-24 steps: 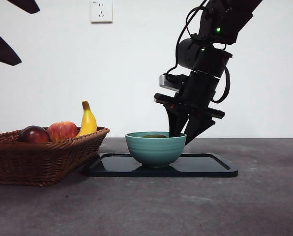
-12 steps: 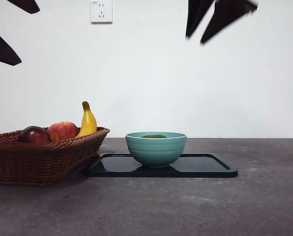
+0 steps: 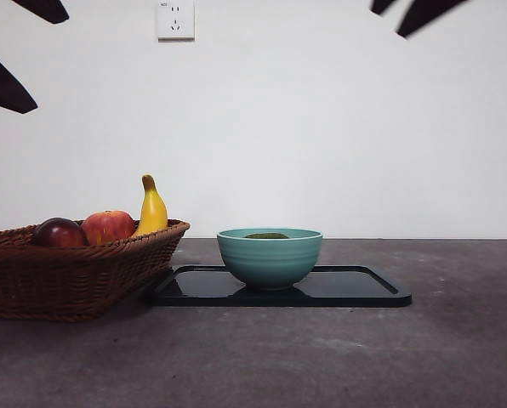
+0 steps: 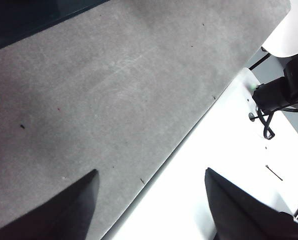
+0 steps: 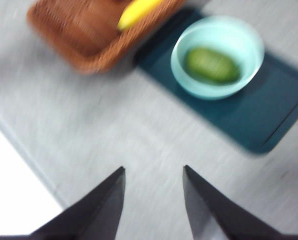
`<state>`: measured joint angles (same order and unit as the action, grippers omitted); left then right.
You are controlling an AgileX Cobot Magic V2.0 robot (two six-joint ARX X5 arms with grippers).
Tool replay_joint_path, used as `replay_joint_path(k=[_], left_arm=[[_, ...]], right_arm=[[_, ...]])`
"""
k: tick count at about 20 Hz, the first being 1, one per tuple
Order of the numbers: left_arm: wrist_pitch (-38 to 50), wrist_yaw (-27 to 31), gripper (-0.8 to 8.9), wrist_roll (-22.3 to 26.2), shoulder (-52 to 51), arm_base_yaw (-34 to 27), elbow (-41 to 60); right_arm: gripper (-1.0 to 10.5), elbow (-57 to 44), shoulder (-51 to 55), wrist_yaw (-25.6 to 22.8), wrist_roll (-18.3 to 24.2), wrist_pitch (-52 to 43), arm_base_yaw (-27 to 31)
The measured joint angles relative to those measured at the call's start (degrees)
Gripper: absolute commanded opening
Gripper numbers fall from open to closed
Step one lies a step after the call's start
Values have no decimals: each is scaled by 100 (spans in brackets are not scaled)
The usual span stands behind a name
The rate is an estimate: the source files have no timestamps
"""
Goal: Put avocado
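The avocado (image 5: 212,65), smooth olive-green, lies in the teal bowl (image 3: 270,256) at frame centre on a dark tray (image 3: 356,289); grey table (image 3: 321,357), white wall (image 3: 321,127). Both grippers (image 5: 153,200) (image 4: 151,205) are part open, empty.

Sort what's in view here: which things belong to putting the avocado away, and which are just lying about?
Part of the job:
- avocado, lying in the bowl
- teal bowl, standing on the dark tray
- right pincer, open, raised clear above the table

Just lying about:
- wicker basket beside the tray
- banana, red apple and dark red-purple fruit in the basket
- left pincer, open, waiting
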<state>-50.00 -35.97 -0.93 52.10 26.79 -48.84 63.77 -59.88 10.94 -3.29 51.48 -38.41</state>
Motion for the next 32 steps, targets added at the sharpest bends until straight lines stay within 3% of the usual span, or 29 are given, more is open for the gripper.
replay_joint_path(k=[4,9,11,12,13,32], left_arm=[[0,0,342,0,0,0,0],[0,0,332,0,0,0,0],[0,0,186,2,0,0,0],[0,0,61,4,0,0,0],[0,2,5,4,0,0,0],[166,68,9,48,-31,-11,2]], right_arm=[[187,-916,544,105,-162,-197,-319],[186,-964,621,107,-201,-258,-361],[148,-964,621,105,-212,-258,-358],[62,-964,621,105,-214,-258,-361],[4,-964,621,107,-214,-258,-361],[7,-964,621,103,-214,-258,-361]])
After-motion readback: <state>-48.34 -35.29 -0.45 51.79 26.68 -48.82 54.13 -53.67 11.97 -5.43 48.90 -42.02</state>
